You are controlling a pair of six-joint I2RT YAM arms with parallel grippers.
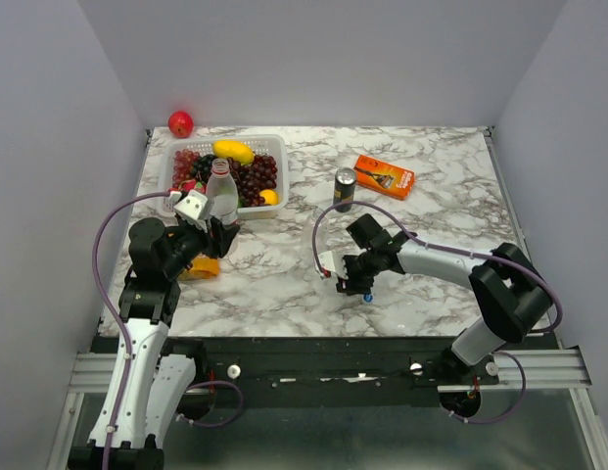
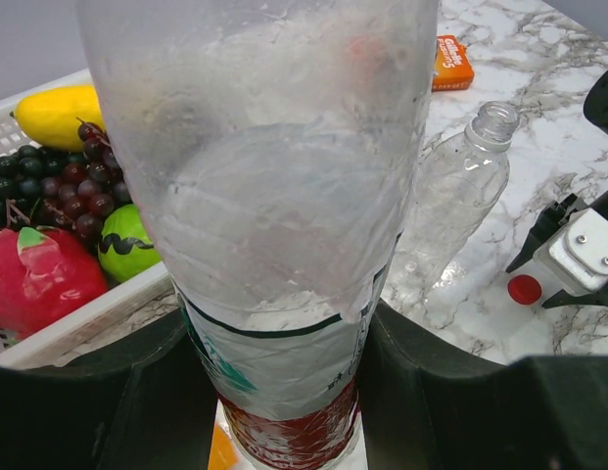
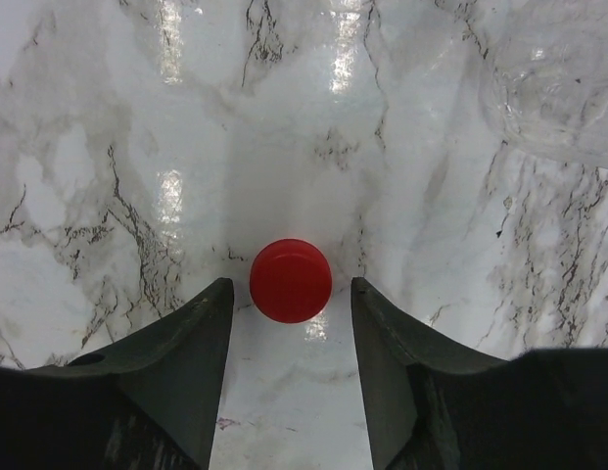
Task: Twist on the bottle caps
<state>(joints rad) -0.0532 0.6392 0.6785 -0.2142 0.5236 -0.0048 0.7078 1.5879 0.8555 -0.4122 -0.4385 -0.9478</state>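
Observation:
My left gripper [image 1: 217,225] is shut on the labelled bottle [image 2: 284,255], which it holds upright in front of the basket; its neck [image 1: 219,174] has no cap on it. The red-and-white label band sits between the fingers [image 2: 137,392]. The plain bottle [image 2: 458,196] lies uncapped on the marble to the right, and its edge shows in the right wrist view [image 3: 563,78]. My right gripper [image 3: 292,294] is open, pointing down, with the red cap [image 3: 291,280] on the table between its fingertips, untouched. The cap also shows in the left wrist view [image 2: 524,289]. A small blue cap [image 1: 367,295] lies by my right gripper [image 1: 345,282].
A white basket [image 1: 274,147] of grapes and other fruit stands at the back left, with a red apple [image 1: 180,123] behind it. A dark drink can [image 1: 345,189] and an orange box [image 1: 384,176] stand at the back centre. An orange object [image 1: 201,267] lies under the left arm.

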